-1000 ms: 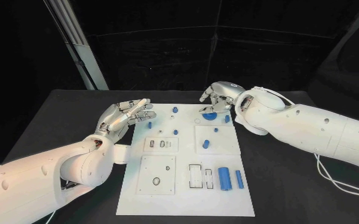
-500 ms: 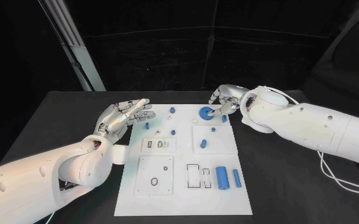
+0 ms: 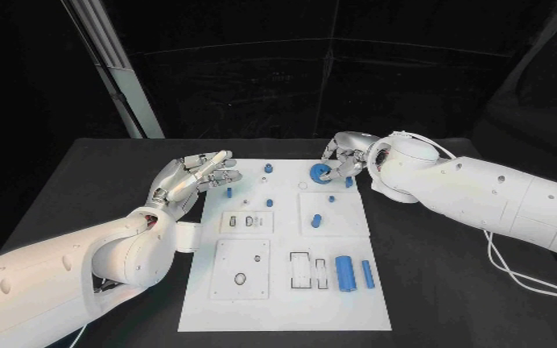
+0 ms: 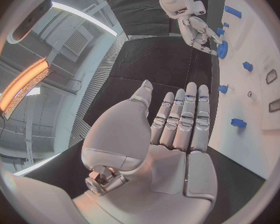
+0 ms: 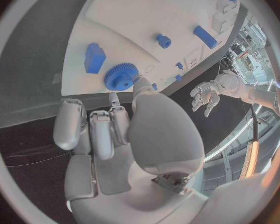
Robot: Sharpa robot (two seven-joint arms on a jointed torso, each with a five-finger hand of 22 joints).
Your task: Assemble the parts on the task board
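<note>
Pinching a blue gear (image 3: 318, 172) at the task board's (image 3: 278, 308) far edge, right hand (image 3: 344, 151) fingers curled, left hand (image 3: 191, 176) hovering, fingers spread.

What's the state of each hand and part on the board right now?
left hand: empty, fingers apart, over the board's left edge.
right hand: fingers on the blue gear.
blue gear: at the board's far edge, at the right hand's fingertips; whether lifted or resting, cannot tell.
large blue cylinder: lying flat, untouched.
slim blue bar: lying flat beside it.
task board: flat on the table.
</note>
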